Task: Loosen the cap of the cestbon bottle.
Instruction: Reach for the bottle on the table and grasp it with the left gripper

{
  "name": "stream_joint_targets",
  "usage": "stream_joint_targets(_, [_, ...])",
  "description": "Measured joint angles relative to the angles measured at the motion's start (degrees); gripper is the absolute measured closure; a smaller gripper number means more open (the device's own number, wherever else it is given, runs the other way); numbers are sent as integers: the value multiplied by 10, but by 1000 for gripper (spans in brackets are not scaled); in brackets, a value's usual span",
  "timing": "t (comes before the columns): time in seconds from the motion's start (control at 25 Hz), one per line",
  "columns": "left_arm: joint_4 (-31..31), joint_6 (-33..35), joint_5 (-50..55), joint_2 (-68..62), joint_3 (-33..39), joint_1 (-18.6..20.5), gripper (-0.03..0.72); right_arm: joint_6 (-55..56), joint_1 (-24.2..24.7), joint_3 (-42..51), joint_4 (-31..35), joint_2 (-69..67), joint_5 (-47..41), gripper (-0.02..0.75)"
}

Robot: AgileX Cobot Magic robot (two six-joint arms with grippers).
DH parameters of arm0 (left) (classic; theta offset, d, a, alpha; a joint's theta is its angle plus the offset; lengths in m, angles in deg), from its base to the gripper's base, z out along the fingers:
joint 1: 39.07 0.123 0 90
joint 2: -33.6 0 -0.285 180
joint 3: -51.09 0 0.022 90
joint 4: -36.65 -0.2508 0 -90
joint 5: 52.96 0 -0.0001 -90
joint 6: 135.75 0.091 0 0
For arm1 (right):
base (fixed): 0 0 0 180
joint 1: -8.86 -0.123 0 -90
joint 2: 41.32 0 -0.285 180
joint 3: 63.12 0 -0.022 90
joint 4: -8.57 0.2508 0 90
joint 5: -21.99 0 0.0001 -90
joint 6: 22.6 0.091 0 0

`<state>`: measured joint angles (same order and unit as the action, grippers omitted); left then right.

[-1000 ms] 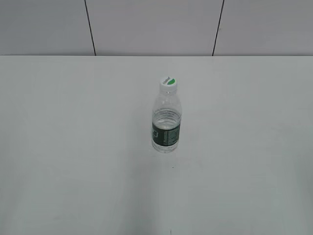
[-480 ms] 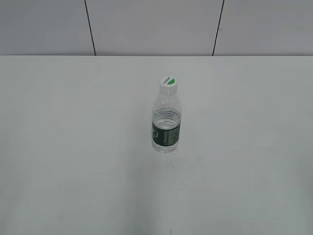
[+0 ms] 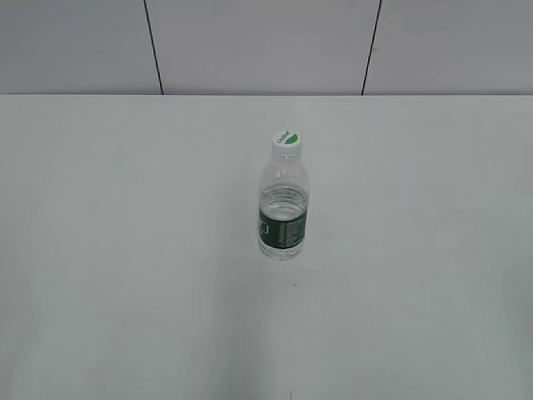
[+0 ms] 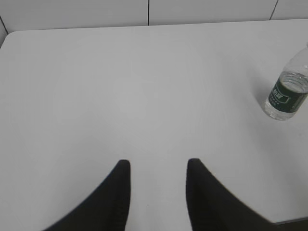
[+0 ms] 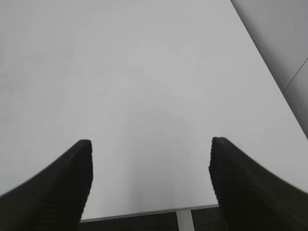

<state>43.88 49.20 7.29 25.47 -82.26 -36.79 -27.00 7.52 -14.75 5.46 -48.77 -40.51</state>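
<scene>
Nothing has moved: the cestbon bottle (image 3: 283,215) stands mid-frame, cap (image 3: 286,141) untouched, left gripper (image 4: 158,166) and right gripper (image 5: 150,144) both spread apart, far off.

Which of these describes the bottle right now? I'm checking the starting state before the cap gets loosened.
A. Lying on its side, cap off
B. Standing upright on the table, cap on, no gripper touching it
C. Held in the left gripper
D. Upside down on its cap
B: the cestbon bottle stands upright on the table with the cap on, untouched by any gripper.
</scene>
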Motion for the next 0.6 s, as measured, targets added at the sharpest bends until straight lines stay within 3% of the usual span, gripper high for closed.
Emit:
stream_joint_targets(0.52, [1,-1,0,-1,0,0,445,0,0,0,0,0,0,155])
stream_joint_targets(0.6, [1,-1,0,-6,0,0,415,0,0,0,0,0,0,155])
